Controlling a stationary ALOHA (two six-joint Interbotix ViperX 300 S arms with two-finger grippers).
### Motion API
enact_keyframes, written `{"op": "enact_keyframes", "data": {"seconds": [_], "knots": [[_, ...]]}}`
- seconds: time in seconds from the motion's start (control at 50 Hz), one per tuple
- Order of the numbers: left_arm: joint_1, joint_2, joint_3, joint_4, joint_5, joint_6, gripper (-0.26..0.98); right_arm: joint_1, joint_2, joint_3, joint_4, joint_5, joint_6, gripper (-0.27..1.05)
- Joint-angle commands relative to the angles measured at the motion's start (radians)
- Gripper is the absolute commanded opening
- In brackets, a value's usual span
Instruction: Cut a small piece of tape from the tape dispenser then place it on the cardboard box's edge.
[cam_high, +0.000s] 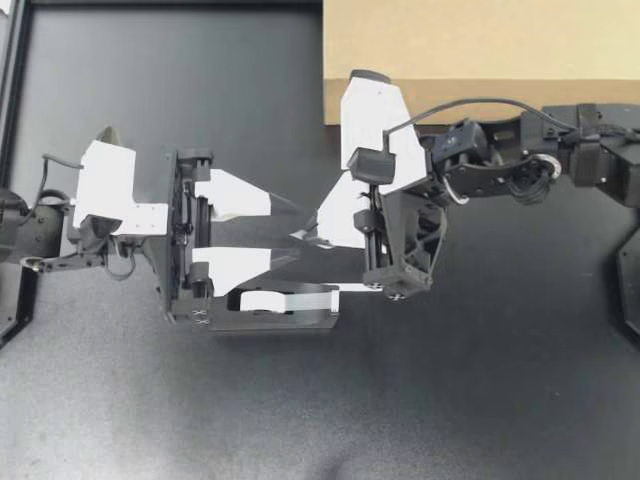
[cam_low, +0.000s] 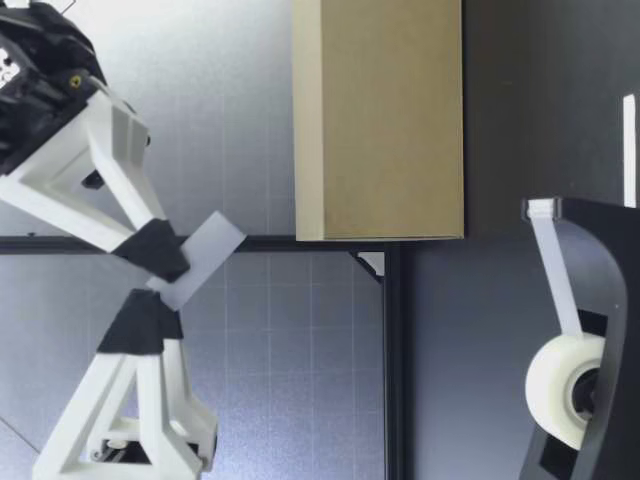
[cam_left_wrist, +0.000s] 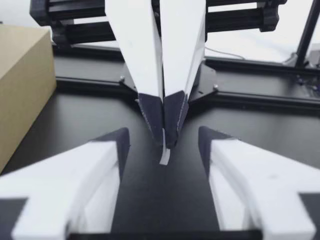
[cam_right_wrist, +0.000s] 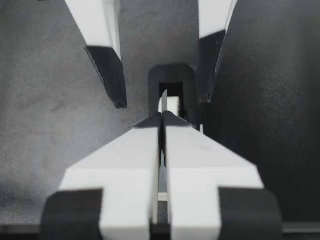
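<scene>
1. Dark, matte table (cam_high: 470, 410).
2. Carries a black tape dispenser (cam_high: 270, 318) near the middle, standing upright.
3. Carries a brown cardboard box (cam_high: 480, 50) too, set apart from the dispenser, farther from the low camera.

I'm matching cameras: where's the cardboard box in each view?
Top view: cardboard box, far edge, beyond my right tool.
Low view: behind that tool, farther from the camera.
Left wrist view: beside that tool.
Right wrist view: absent.
Landmark: my right tool's tips, shut on the tape strip, in every view.

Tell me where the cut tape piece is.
The tape piece is pinched in my right gripper, above the table, between the open fingers of my left gripper.
</scene>
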Motion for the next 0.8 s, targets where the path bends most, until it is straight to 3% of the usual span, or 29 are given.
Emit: {"op": "enact_keyframes", "data": {"seconds": [0.0, 0.3, 0.64, 0.78], "knots": [[-0.002, -0.008, -0.017, -0.002, -0.009, 0.000, 0.43, 0.005, -0.014, -0.026, 0.003, -0.003, -0.002, -0.08], [-0.002, -0.006, -0.014, 0.000, -0.009, 0.002, 0.21, 0.005, -0.021, -0.029, 0.003, 0.000, -0.002, -0.08], [-0.002, -0.005, -0.014, 0.000, -0.002, 0.002, 0.16, 0.005, -0.028, -0.029, 0.002, -0.002, -0.002, -0.08], [-0.003, -0.003, -0.012, 0.000, 0.002, 0.006, 0.02, 0.005, -0.034, -0.029, 0.002, -0.005, -0.002, -0.08]]}}
